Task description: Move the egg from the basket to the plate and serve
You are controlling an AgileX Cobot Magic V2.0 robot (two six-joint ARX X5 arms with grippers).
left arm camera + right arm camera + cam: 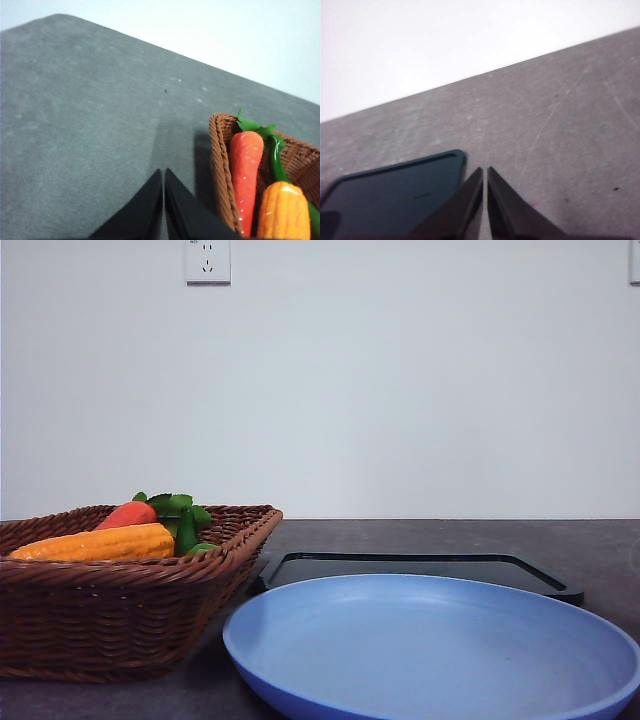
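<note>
With both the left end effector [163, 200] and right end effector [485, 200] clenched empty, we should open the left one over the dark brown woven wicker basket [120, 615], where the egg lies hidden, leaving the nearby light blue round plate [430, 660] for delivery.

one basket [120, 610], one plate [430, 650], one tray [420, 568], three vegetables [100, 542]
</note>
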